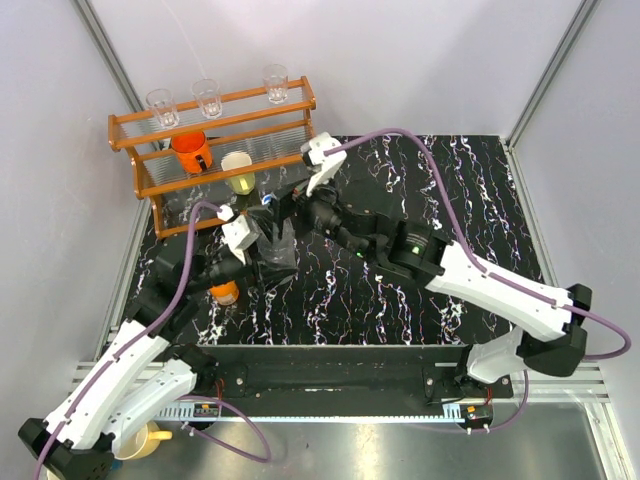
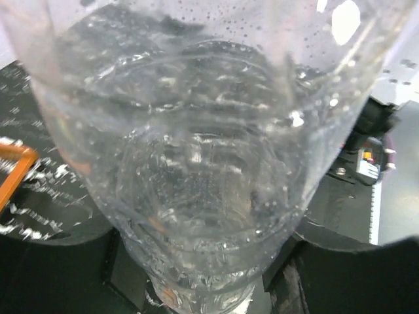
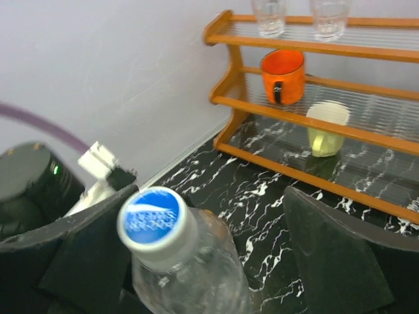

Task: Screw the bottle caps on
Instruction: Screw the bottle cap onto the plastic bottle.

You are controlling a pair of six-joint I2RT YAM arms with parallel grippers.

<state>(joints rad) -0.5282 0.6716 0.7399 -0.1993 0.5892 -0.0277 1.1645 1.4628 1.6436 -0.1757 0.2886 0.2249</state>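
While the left arm reaches forward from its base with its elbow low, the left gripper [image 2: 196, 265] is closed around the body of the clear bottle [image 1: 278, 243], one dark finger on each side. The right arm stretches across the marbled table [image 1: 450, 200] from the right side. The right gripper [image 3: 211, 199] is held roughly level beside the bottle's top, its fingers [image 3: 330, 255] spread wide and touching nothing. The bottle stands near the wooden rack [image 1: 215, 135], its long axis roughly vertical, neck up. The blue-and-white cap [image 3: 154, 219] sits on the neck, facing the right wrist camera. The orange bottle [image 1: 225, 292] stands beside the left arm.
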